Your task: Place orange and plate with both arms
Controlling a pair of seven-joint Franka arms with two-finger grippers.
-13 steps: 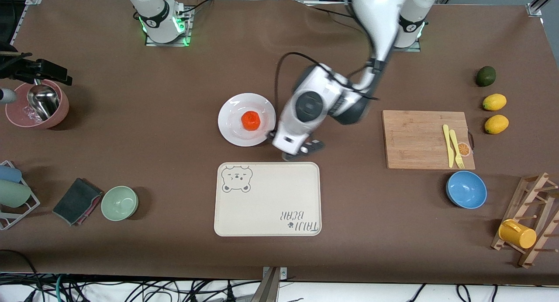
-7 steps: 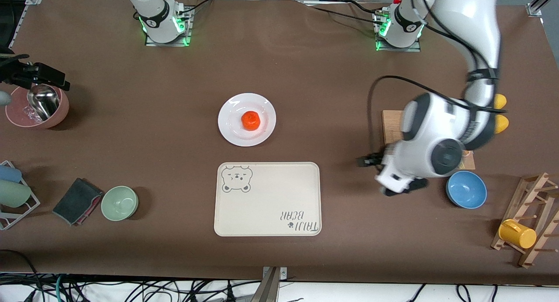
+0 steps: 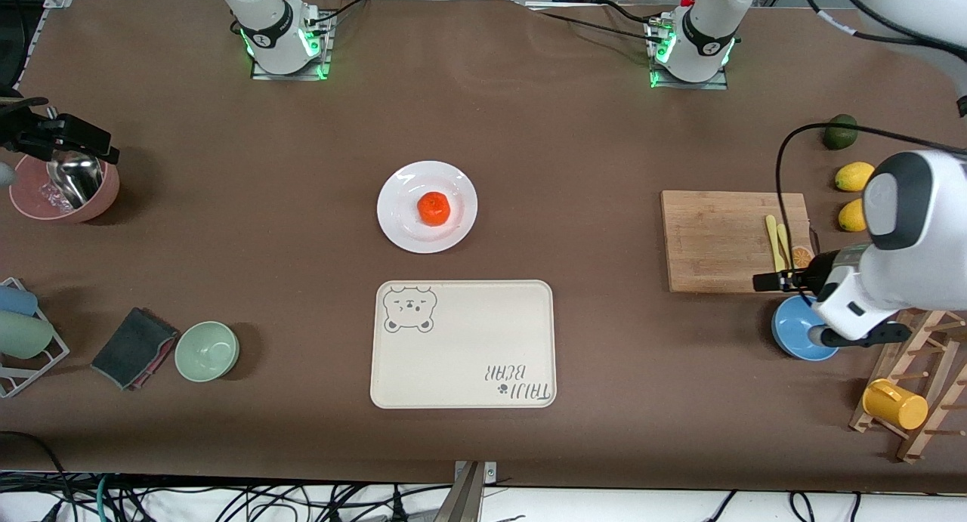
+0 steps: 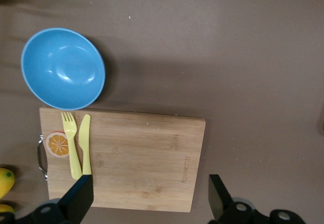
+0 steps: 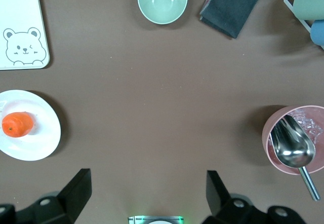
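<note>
- The orange point(image 3: 434, 208) sits on the plate point(image 3: 403, 229), mid-table, just farther from the front camera than the bear tray point(image 3: 462, 344).
- Left gripper point(image 4: 148, 202) hangs over the cutting board point(image 3: 718, 239) and blue bowl point(image 3: 795, 329), fingers apart, holding nothing.
- Right gripper point(image 5: 147, 195) waits high toward its own end, over bare table near the pink bowl point(image 3: 30, 197); fingers spread, empty.
- You should expect the plate to be stiff, glossy, slippery and breakable; take it by the rim.
- The orange looks light and firm and may roll; pinch it across its sides.
- Neither has a long axis; the orange sits dimple up, the plate flat, face up.
</note>
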